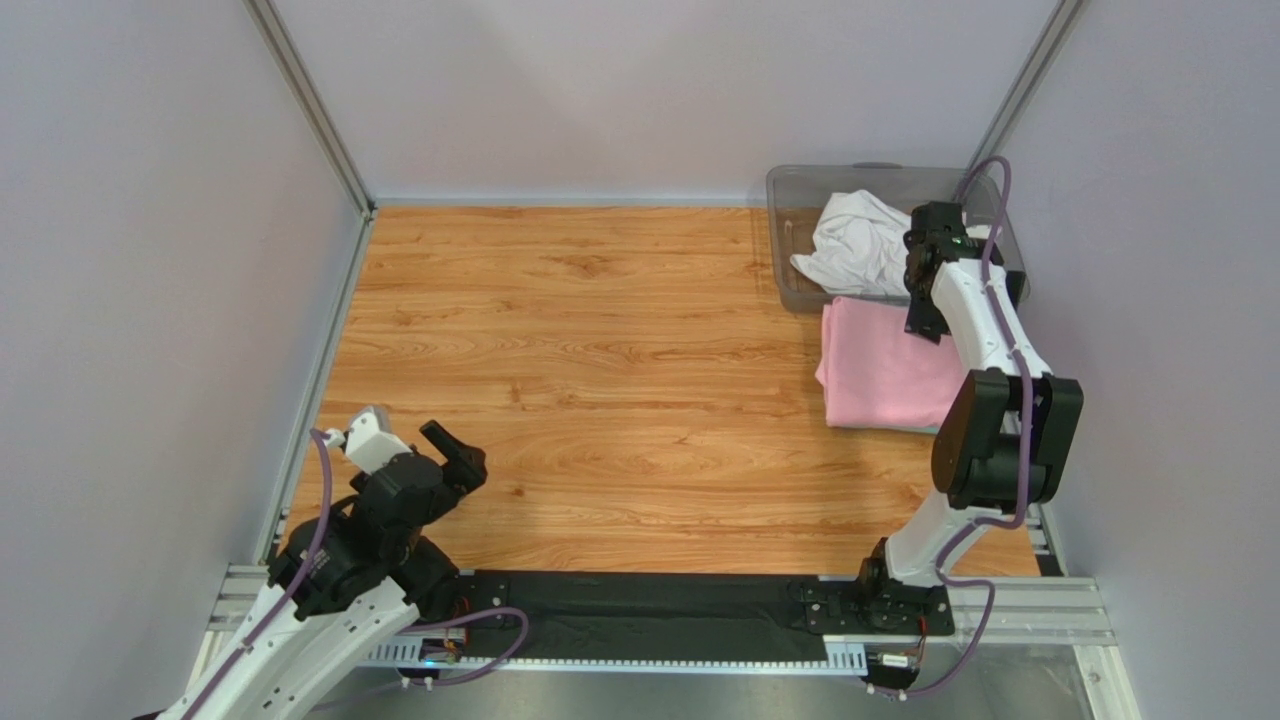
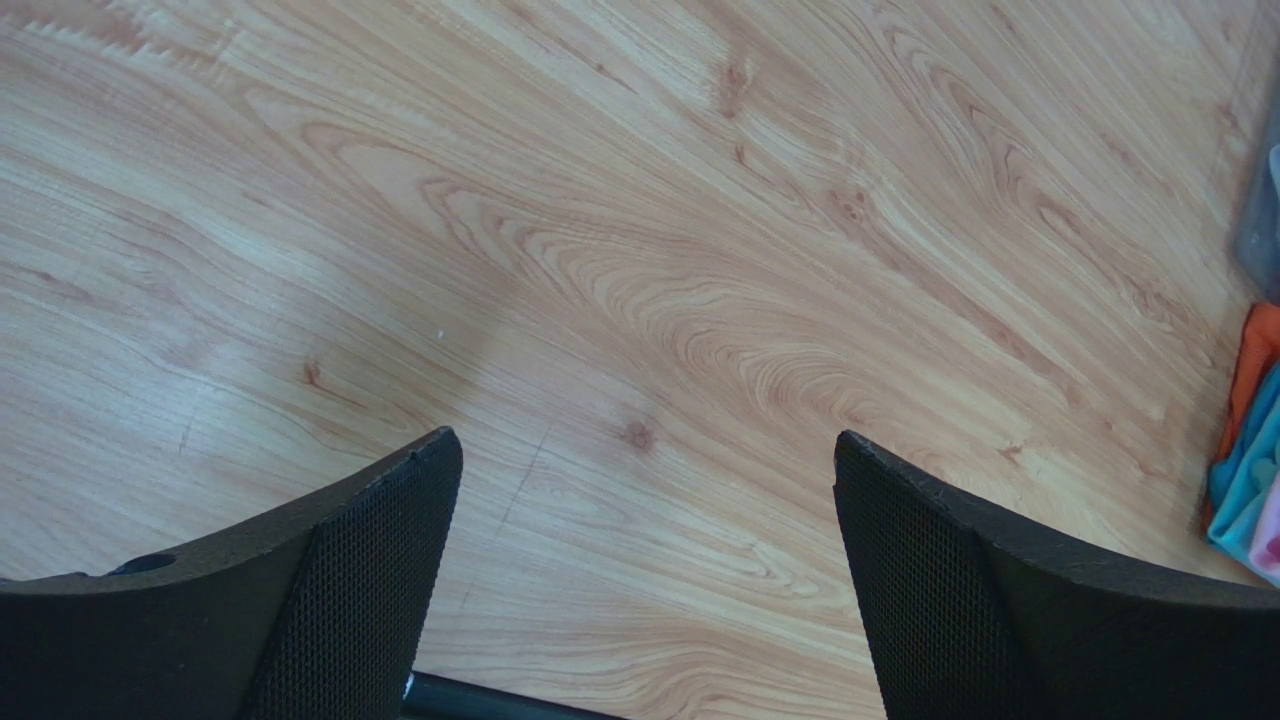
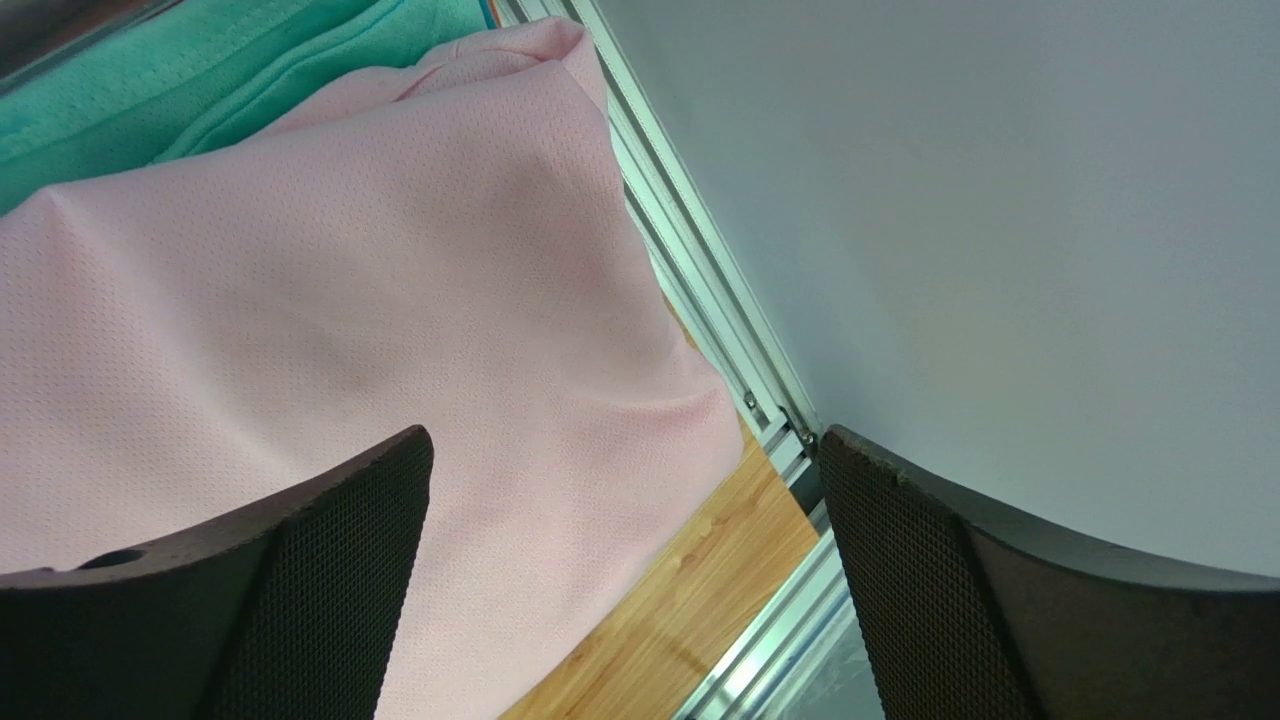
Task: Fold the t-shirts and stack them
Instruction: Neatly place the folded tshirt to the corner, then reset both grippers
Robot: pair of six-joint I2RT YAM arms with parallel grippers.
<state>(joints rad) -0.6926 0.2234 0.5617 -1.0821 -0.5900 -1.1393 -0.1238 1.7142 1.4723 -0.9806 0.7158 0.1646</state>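
On the right side of the wooden table, toward the far edge, a light pink t-shirt: folded into a flat, tidy rectangle, smooth on top, with its far end right by the near wall of a clear grey bin. Seen close from the right wrist, a fine pin-dotted knit on the same pink t-shirt, gently creased, drooping in a soft rounded edge toward the metal frame rail along the table's right side. Under it, peeking out at the upper left of that view, a teal t-shirt in stacked flat layers of the same dotted cloth. Inside the bin, a white t-shirt, not folded, bunched into a rumpled heap. From the left wrist, at the far right margin, only thin layered cloth edges in orange, teal and pink, too narrow to read further. Above the pink t-shirt's right part, close to the bin, the right gripper, pointing down; in its own view the right gripper with jaws spread wide, nothing between them, and pink cloth below. At the near left, well apart from all the shirts, the left gripper over bare wood; likewise the left gripper with jaws wide apart, gripping nothing, with only wood grain in the gap.
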